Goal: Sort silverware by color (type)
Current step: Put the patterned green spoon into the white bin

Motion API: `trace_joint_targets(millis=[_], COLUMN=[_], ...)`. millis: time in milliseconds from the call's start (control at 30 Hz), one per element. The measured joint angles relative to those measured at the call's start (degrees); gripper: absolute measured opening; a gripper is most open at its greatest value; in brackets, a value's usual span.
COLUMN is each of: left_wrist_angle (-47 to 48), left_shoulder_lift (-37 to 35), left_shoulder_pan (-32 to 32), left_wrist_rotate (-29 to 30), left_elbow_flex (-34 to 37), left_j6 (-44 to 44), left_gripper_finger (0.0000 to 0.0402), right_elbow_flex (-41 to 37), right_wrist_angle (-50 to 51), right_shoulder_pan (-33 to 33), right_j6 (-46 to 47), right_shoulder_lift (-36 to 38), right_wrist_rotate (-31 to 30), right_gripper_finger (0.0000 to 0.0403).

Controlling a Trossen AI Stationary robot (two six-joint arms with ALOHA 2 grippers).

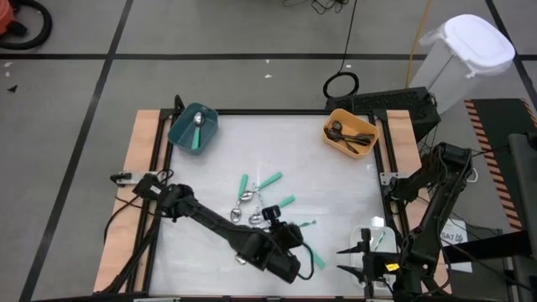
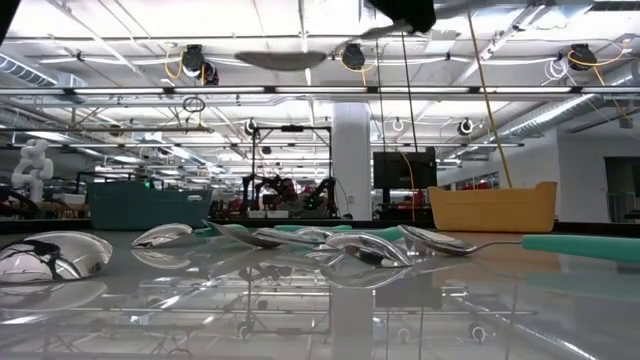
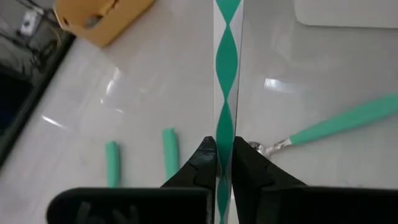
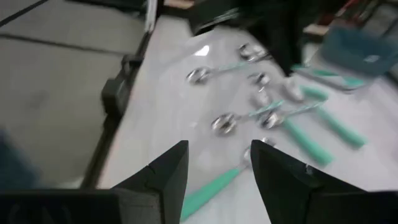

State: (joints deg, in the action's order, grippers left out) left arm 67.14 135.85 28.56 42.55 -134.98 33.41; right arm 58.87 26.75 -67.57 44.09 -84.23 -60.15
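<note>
The teal-handled spoons [image 1: 267, 182] lay scattered mid-table among a few shiny ones [image 1: 245, 197]. They looked light, stiff and slick on the glossy table [image 1: 336, 180], with thin metal necks likely to slip; the broader plastic handle seemed the better place to pinch. The left gripper [image 3: 219, 155] stood over the near edge of the cluster, its fingers clamped on one teal handle [image 3: 225, 74]. The right gripper [image 4: 217, 165] waited at the table's near right corner, fingers apart. A teal bin [image 1: 194, 128] and an orange bin [image 1: 351, 132] stood at the far corners.
</note>
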Motion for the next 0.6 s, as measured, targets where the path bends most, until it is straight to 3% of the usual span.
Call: trace_joint_targets(millis=[200, 400, 600], left_wrist_angle=[-1.0, -2.9, -7.1], left_shoulder_lift=[-1.1, -3.6, -8.3], left_shoulder_pan=[1.8, 4.3, 5.4], left_wrist_rotate=[4.1, 7.0, 10.3], left_elbow_flex=[0.0, 0.0, 0.0], left_j6=[-5.0, -12.5, -18.3], left_gripper_finger=[0.002, 0.002, 0.002], right_elbow_flex=[0.0, 0.0, 0.3], right_wrist_angle=[0.0, -3.2, -12.0], right_shoulder_pan=[0.9, 4.7, 8.4], right_j6=[-2.2, -6.9, -21.2], right_shoulder_lift=[0.0, 0.0, 0.2], right_wrist_rotate=[-10.4, -7.6, -5.6], right_gripper_finger=[0.0171, 0.0171, 0.0171])
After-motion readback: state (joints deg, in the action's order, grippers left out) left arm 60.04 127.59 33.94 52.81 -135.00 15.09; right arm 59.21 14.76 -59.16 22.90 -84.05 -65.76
